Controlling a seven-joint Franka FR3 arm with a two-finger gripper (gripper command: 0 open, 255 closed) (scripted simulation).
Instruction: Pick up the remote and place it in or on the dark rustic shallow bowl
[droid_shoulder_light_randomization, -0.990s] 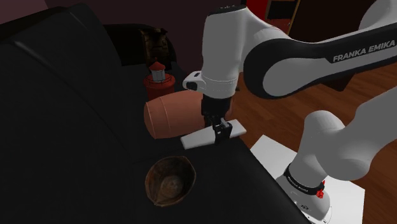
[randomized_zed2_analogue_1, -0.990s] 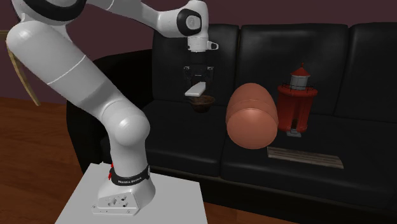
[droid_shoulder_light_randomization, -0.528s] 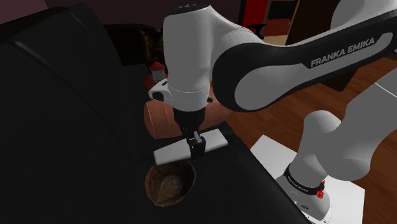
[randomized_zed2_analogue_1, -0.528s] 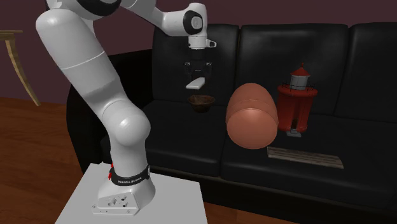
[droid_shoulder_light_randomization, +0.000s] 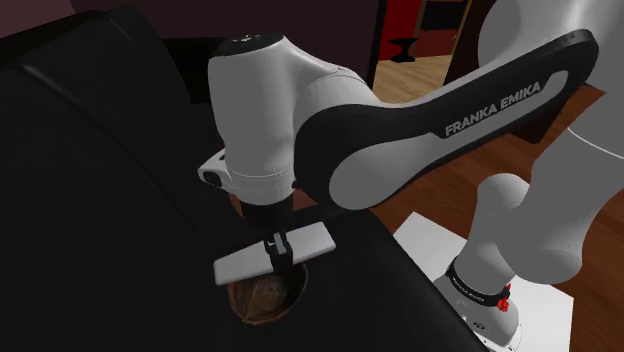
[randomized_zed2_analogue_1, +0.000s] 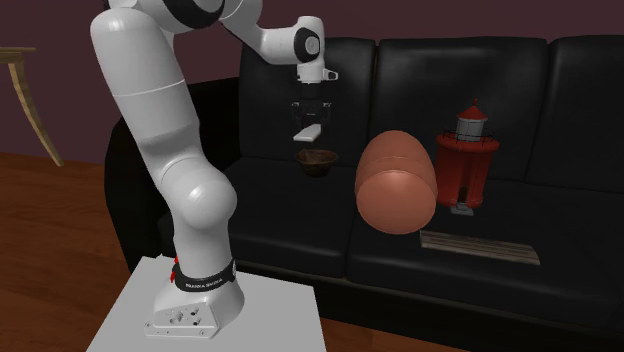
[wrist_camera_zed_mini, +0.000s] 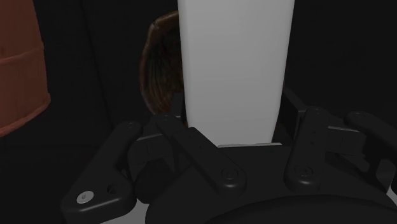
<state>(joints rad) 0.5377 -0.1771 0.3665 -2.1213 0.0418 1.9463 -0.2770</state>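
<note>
My gripper is shut on a plain white flat remote, held level across the fingers. The remote hangs just above the dark brown shallow bowl, which rests on the black sofa seat. From the second exterior view, the remote sits in the gripper a short way above the bowl, not touching it. In the wrist view the remote runs out from between the fingers, with the bowl's rim showing beside it.
A brown cylinder cushion lies on the sofa beside the bowl. A red lighthouse figure and a flat striped board stand further along. The white stand sits on the wooden floor in front.
The arm has swung toward the shoulder view's lower left, carrying the remote from beside the cushion to a spot over the bowl. The grip has stayed shut.
</note>
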